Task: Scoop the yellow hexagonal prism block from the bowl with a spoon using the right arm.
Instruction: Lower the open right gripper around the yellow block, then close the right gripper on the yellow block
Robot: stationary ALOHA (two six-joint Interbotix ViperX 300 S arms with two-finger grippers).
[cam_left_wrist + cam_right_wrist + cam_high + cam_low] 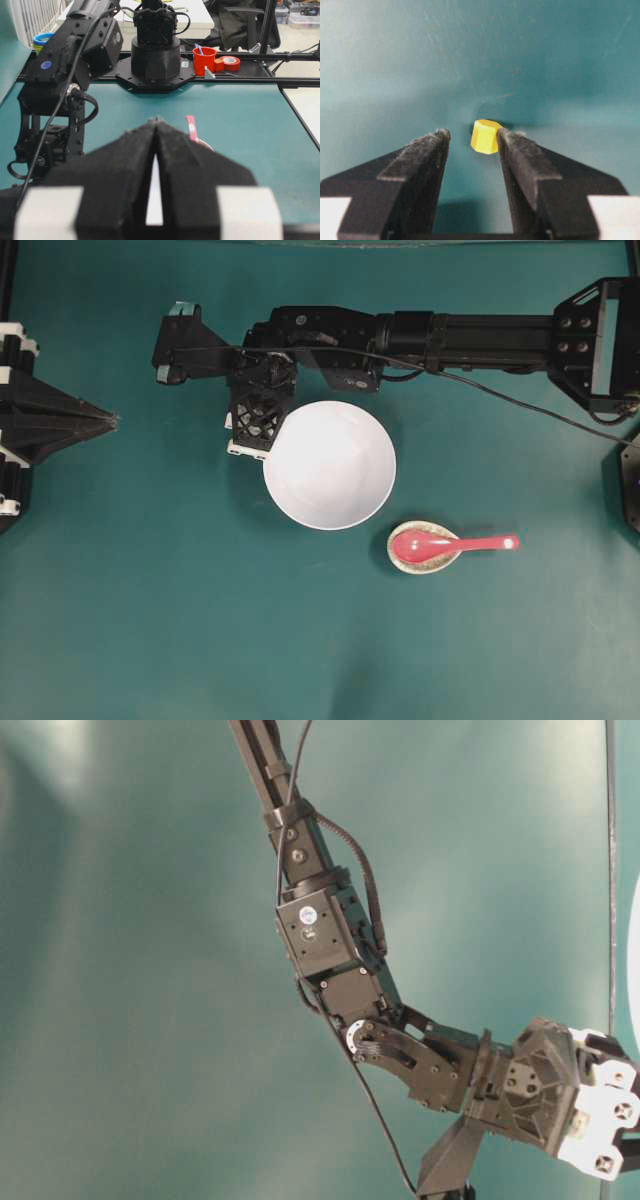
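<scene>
Yellow hexagonal prism block (pixel 485 136) is lying on the worktop (pixel 150 620), not in the bowl (pixel 330 465), between the right hand's (pixel 472 142) parted fingers. Closing on it looks next (the spoon (pixel 445 544) is waiting in its dish); the left hand (pixel 156 131) is sitting closed.

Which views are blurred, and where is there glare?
Left wrist view: the left claw up close is soft, the background sharp. Right wrist view: the yellow block is fairly sharp, the mat hazy. Overhead view: the white bowl is washed out.
</scene>
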